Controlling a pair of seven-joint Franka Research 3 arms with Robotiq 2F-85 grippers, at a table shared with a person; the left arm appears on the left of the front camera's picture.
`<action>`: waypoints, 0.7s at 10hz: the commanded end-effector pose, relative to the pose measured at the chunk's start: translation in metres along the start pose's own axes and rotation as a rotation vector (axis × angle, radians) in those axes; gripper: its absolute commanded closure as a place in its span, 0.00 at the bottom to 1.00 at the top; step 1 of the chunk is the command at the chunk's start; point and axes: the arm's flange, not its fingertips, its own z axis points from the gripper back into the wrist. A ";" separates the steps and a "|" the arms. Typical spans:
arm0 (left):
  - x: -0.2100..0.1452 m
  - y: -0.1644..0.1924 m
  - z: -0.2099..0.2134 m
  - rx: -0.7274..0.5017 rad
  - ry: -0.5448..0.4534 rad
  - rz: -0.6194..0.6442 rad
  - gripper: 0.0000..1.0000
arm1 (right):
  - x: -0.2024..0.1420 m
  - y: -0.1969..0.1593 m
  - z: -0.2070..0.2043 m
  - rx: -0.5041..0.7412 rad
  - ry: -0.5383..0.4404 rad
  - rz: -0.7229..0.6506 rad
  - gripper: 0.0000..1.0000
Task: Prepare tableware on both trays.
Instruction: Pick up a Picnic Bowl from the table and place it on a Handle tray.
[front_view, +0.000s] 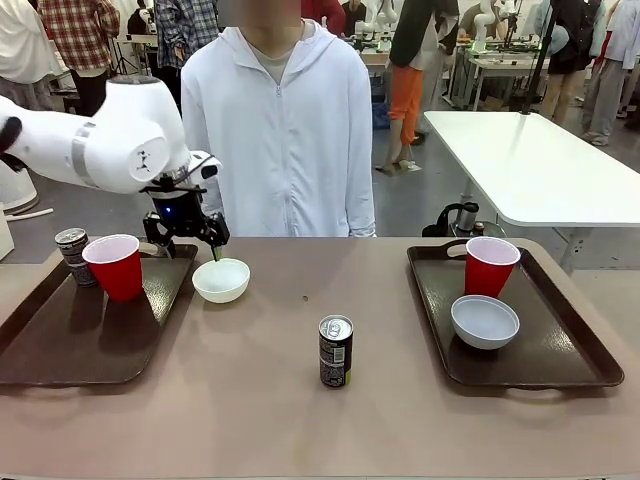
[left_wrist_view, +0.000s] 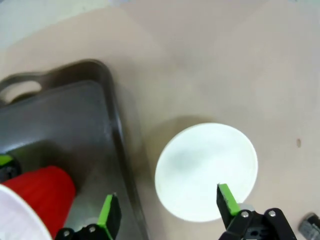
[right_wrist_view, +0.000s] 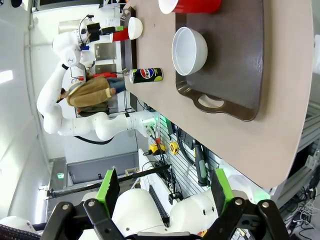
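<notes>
We note: left tray (front_view: 70, 345) & right tray (front_view: 565, 340) dk brown; left cup (front_view: 117, 266) & right cup (front_view: 490, 265) red; bowl (front_view: 221, 280) whitish; can (front_view: 335, 351) dark, silver top; worktop (front_view: 250, 400) beige; left tool (front_view: 183, 244) black, green pads.

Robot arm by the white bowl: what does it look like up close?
The left arm is smooth, rounded and white, with a grey band and a small black mark. Its gripper is black, with two fingers tipped in bright green.
</notes>
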 end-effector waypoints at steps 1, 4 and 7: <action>0.007 -0.009 -0.013 0.045 -0.009 -0.005 0.00 | 0.000 0.002 -0.001 -0.009 -0.005 -0.018 0.04; 0.008 -0.010 -0.025 0.082 0.001 0.004 0.00 | 0.000 0.002 -0.001 -0.009 -0.005 -0.018 0.04; 0.011 -0.005 -0.030 0.038 0.024 0.026 1.00 | 0.000 0.002 -0.001 -0.009 -0.005 -0.018 0.04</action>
